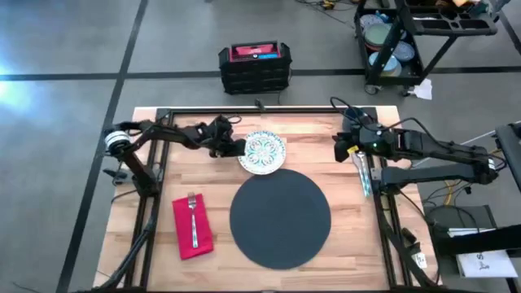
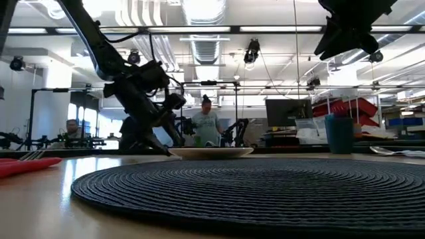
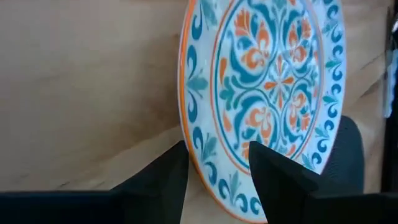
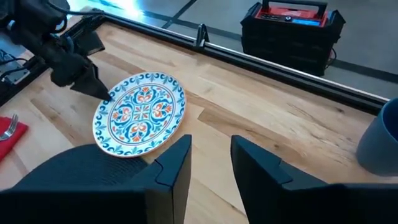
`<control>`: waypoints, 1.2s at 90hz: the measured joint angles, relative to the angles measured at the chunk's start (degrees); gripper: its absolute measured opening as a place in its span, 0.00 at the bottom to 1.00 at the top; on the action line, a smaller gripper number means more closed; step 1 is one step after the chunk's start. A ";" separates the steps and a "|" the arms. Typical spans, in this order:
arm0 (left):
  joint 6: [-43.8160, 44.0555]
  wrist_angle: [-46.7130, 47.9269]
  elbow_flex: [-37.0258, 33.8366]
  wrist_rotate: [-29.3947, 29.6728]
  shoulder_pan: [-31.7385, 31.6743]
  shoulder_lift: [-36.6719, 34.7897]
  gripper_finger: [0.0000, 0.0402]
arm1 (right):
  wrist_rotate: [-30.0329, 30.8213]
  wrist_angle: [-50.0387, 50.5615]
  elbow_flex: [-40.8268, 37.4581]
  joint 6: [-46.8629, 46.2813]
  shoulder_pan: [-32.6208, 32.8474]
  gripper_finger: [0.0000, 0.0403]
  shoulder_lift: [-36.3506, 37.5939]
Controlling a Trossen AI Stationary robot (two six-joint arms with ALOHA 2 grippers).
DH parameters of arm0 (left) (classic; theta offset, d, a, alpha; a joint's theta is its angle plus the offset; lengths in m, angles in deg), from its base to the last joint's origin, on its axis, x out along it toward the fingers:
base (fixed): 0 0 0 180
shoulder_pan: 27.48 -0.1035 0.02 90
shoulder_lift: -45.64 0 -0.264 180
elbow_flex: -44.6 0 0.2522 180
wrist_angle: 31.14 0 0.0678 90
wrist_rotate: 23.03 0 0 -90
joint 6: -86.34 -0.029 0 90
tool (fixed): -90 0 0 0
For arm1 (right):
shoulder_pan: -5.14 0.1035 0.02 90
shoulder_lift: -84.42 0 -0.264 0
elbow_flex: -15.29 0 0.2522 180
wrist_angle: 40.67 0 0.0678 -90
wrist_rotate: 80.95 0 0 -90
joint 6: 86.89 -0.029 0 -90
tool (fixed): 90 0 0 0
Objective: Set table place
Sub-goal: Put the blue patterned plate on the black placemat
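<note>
Working across the table point(image 1: 163, 175), with the round dark mat point(image 1: 280, 220) laid near the front and the red napkin point(image 1: 192, 227) carrying a fork point(image 1: 193, 218) just beside it on the left. Getting the patterned plate point(image 1: 263, 152) into place: still lying on bare wood just behind the mat, rim reached by the left gripper point(image 3: 217, 171), fingers wide open either side of its edge. Waiting by the cutlery point(image 1: 361, 173), right gripper point(image 4: 210, 163) parted and empty; next, probably dragging or lifting the plate onto the mat's middle before letting go.
</note>
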 joint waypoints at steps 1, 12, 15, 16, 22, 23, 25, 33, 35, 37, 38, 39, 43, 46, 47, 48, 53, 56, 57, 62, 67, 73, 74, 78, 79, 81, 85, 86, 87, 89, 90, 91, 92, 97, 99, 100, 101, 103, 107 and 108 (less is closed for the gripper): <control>0.00 0.01 0.16 -0.09 0.00 0.24 0.38 | 0.00 0.00 0.00 -0.03 -0.01 0.26 -0.01; -1.00 -0.46 1.53 -0.81 0.17 2.54 0.35 | 0.01 0.01 -0.04 -0.39 -0.02 0.27 0.00; -1.20 -0.88 1.82 -0.82 0.24 3.13 0.34 | 0.01 0.04 -0.04 -0.69 0.00 0.28 0.00; -1.22 -0.94 1.95 -0.86 0.24 3.31 0.33 | 0.02 0.02 -0.04 -0.77 -0.02 0.28 0.00; -2.17 -1.19 2.60 -0.96 0.24 4.18 0.28 | 0.02 0.00 -0.09 -1.12 -0.02 0.28 0.00; -2.65 -1.15 2.74 -0.95 0.26 4.34 0.27 | 0.02 0.00 -0.12 -1.20 -0.01 0.28 0.00; -3.61 -1.15 2.98 -0.98 0.26 4.62 0.24 | 0.03 -0.02 -0.17 -1.33 -0.01 0.28 0.00; -6.04 -1.74 3.23 -0.99 0.24 5.39 0.09 | 0.26 0.04 -0.53 -1.60 -0.02 0.28 0.00; -6.04 -2.45 3.23 -1.03 0.22 5.57 0.06 | 0.32 0.01 -0.58 -1.63 -0.02 0.27 -0.01; -6.10 -3.36 3.25 -1.11 0.22 5.72 0.05 | 0.35 -0.04 -0.66 -1.63 -0.02 0.27 -0.02; -6.10 -3.67 3.26 -1.16 0.22 5.79 0.04 | 0.38 -0.04 -0.69 -1.63 -0.02 0.27 -0.02; -6.11 -3.90 3.27 -1.22 0.22 5.86 0.04 | 0.40 -0.04 -0.72 -1.63 -0.02 0.26 -0.01; -6.53 -4.50 3.14 -1.91 0.25 5.86 0.03 | 0.44 -0.02 -0.91 -1.63 0.00 0.26 0.00; -6.79 -4.89 3.05 -2.64 0.26 5.86 0.02 | 0.45 -0.02 -1.01 -1.80 -0.01 0.25 0.00; -6.84 -5.11 3.03 -2.75 0.26 5.86 0.02 | 0.45 -0.03 -1.05 -1.95 -0.02 0.25 0.00; -6.82 -5.31 3.02 -2.84 0.26 5.86 0.02 | 0.44 -0.04 -1.09 -2.14 -0.02 0.25 0.00; -7.17 -6.28 2.82 -3.91 0.20 5.21 0.01 | 0.42 0.02 -1.34 -2.51 -0.02 0.24 0.00; -7.53 -6.88 2.79 -4.13 0.19 4.67 0.01 | 0.42 -0.02 -1.42 -2.74 -0.02 0.24 0.00; -7.77 -7.02 2.80 -4.13 0.21 4.45 0.01 | 0.42 -0.02 -1.43 -2.80 -0.02 0.23 0.00; -9.11 -7.21 3.06 -4.28 0.24 3.32 0.00 | 0.42 0.03 -1.55 -3.28 -0.02 0.23 0.00; -10.40 -7.15 3.48 -4.60 0.24 2.33 0.00 | 0.30 -0.02 -1.55 -3.61 -0.02 0.22 -0.02; -11.42 -5.91 3.91 -4.62 0.24 1.52 0.00 | -0.10 -0.01 -1.55 -4.08 -0.02 0.22 0.02; -11.57 -5.77 3.99 -4.62 0.24 1.42 0.00 | -0.14 -0.02 -1.55 -4.17 -0.02 0.22 0.03; -12.16 -5.01 4.75 -4.80 0.22 0.98 0.00 | -0.66 0.02 -1.57 -4.44 -0.02 0.22 0.01; -12.29 -4.94 4.95 -4.89 0.22 0.85 0.00 | -0.83 0.02 -1.57 -4.44 -0.02 0.22 0.00; -12.41 -4.62 5.30 -5.02 0.22 0.53 0.00 | -1.19 0.02 -1.57 -4.44 -0.02 0.22 0.00; -12.92 -4.00 5.97 -5.58 0.22 -0.08 0.00 | -1.71 0.11 -1.57 -4.45 -0.02 0.23 0.03; -13.06 -3.81 6.22 -5.81 0.20 -0.18 0.00 | -1.81 0.15 -1.57 -4.44 -0.02 0.23 0.03; -13.19 -3.59 6.50 -6.06 0.17 -0.28 0.00 | -1.96 0.20 -1.57 -4.42 -0.02 0.23 0.03; -13.43 -3.08 7.05 -6.68 0.18 -0.45 0.00 | -2.36 0.30 -1.57 -4.39 -0.02 0.24 0.03; -13.59 -2.90 7.31 -7.01 0.20 -0.52 0.00 | -2.53 0.37 -1.57 -4.35 -0.02 0.24 0.02; -13.73 -2.64 7.51 -7.20 0.25 -0.61 0.00 | -2.65 0.44 -1.57 -4.24 -0.02 0.24 0.01; -13.87 -2.38 7.72 -7.39 0.31 -0.71 0.00 | -2.75 0.54 -1.57 -4.19 -0.02 0.24 0.00; -14.45 -1.11 8.57 -8.44 0.70 -1.15 0.00 | -3.03 1.28 -1.57 -4.12 -0.01 0.25 0.00; -14.53 -0.51 8.87 -8.88 0.86 -1.26 0.00 | -3.02 1.61 -1.57 -4.13 0.00 0.25 0.00; -14.57 -0.20 9.02 -9.07 0.96 -1.30 0.00 | -3.04 1.79 -1.57 -4.14 0.00 0.26 0.00; -14.59 0.16 9.18 -9.25 1.07 -1.33 0.00 | -3.06 1.99 -1.57 -4.14 0.00 0.26 0.00; -14.60 0.67 9.50 -9.47 1.34 -1.40 0.00 | -3.04 2.31 -1.57 -4.12 0.00 0.26 0.00; -14.65 1.75 10.30 -9.61 1.89 -1.61 0.00 | -3.06 2.88 -1.57 -4.09 0.02 0.27 0.00; -14.65 2.00 10.46 -9.69 2.01 -1.71 0.00 | -3.12 3.02 -1.57 -4.07 0.03 0.27 0.00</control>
